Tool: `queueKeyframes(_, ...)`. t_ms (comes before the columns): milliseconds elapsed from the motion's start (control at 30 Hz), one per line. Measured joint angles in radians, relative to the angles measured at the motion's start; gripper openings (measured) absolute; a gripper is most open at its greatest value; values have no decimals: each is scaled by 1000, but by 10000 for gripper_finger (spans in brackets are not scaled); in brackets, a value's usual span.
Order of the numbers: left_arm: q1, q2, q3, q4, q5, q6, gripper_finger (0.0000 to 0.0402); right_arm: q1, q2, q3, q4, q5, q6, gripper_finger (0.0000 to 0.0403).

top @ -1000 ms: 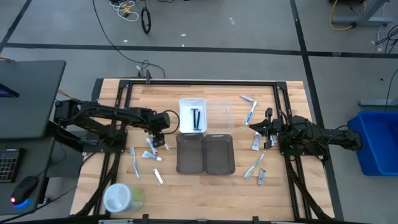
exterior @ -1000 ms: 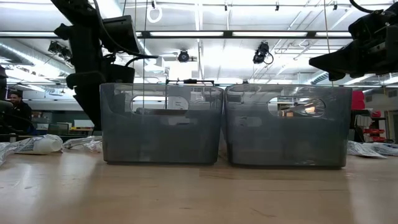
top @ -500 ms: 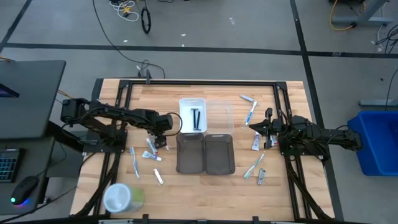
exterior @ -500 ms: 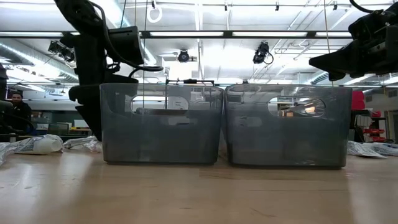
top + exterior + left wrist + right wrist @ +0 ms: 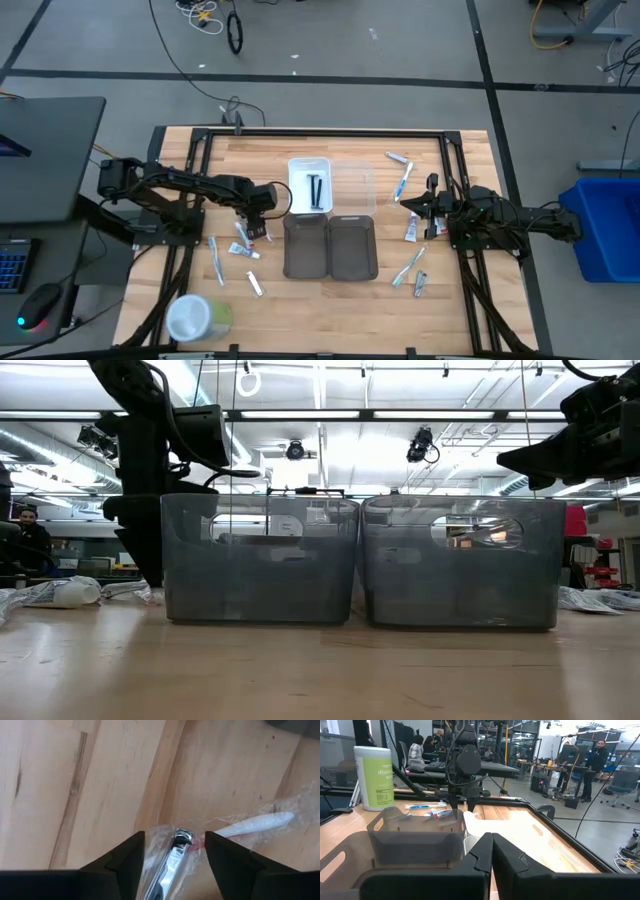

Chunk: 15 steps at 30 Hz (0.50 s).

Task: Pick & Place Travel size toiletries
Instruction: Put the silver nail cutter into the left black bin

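Observation:
The travel size toiletries lie scattered on the wood table: a toothbrush [image 5: 214, 260] and small tubes [image 5: 243, 250] at the left, and others [image 5: 411, 230] at the right. Black sticks [image 5: 315, 190] lie in the white tray [image 5: 297, 170]. My left gripper [image 5: 175, 837] points down, open, just above the table. Its fingers stand either side of a shiny metal item in clear wrap [image 5: 172, 862], which lies flat on the table. My right gripper [image 5: 491, 845] is shut and hangs level at the table's right, holding nothing. My left gripper's fingers [image 5: 131, 854] flank the wrapped metal item from above, and the clear wrap [image 5: 150, 842] reaches out to both of them. Whether they touch it I cannot tell.
Two grey trays [image 5: 306, 246] stand side by side at mid-table, with a clear tray [image 5: 352, 185] behind them beside the white one. A round white-and-green container [image 5: 195, 318] stands at the near left. A white wrapped stick [image 5: 255, 823] lies just beside the left gripper.
My left gripper has come down a little toward the table over the wrapped item, then held still. The right arm has kept still.

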Motion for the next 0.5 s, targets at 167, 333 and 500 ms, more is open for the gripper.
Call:
queueKeyframes(167,0,0,0,0,0,-3,166,0,0,0,0,0,0,13)
queueKeyframes(333,0,0,0,0,0,-4,131,0,0,0,0,0,0,14)
queueKeyframes(500,0,0,0,1,0,-2,103,0,0,0,0,0,0,13)
